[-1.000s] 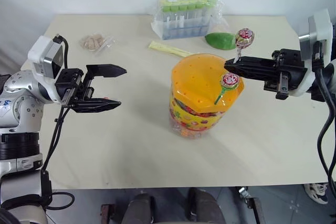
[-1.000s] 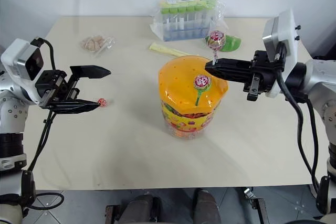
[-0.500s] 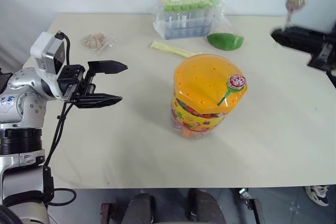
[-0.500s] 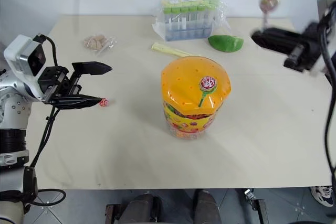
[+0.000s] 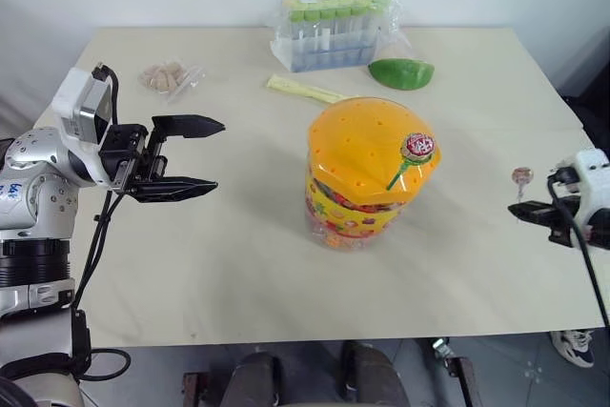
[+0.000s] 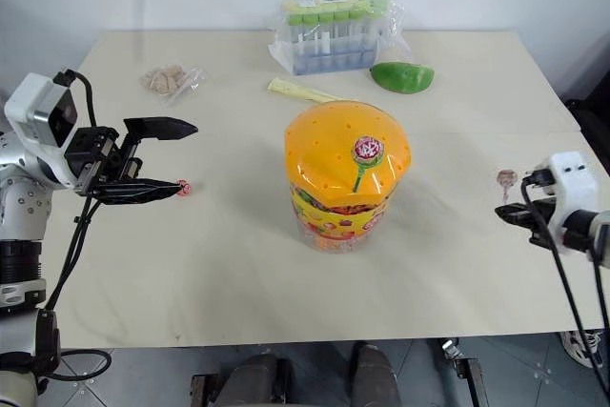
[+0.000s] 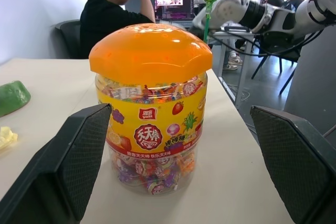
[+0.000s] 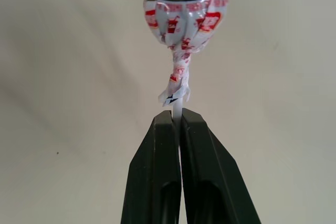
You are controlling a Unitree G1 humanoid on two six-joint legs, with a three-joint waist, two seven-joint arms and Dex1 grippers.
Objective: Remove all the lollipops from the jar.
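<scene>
A: While the right gripper [image 8: 177, 121] is clamped on a lollipop's [image 8: 185, 10] thin white stick, candy head up above the fingertips, what does the coming move turn on?

B: As I judge it, on the table [image 5: 457, 264] lying below that candy. In the head views the held lollipop sits low at the table's right edge, well apart from the jar [image 5: 367, 173], its stick standing across the line of the fingers. Setting it down looks like the step in hand.

A: And the rest?

B: One lollipop [image 5: 416, 149], on a green stick, stands in a hole of the jar's lid, on the side nearer the right arm and leaning that way. A third [image 6: 187, 186] lies on the table, just beside the tips of the left gripper [image 5: 205, 154].

A: The left gripper's state?

B: Fingers wide apart, empty, pointing level at the jar from the left, well apart from it.

A: Materials?

B: The jar is clear plastic, stuffed with wrapped sweets, under a glossy label and a domed orange lid dotted with small holes. The lollipop heads are small balls in crinkled, shiny wrappers, twisted at the neck; the sticks are slim and smooth, so probably apt to pivot in a pinch. The table is matt and pale.
</scene>
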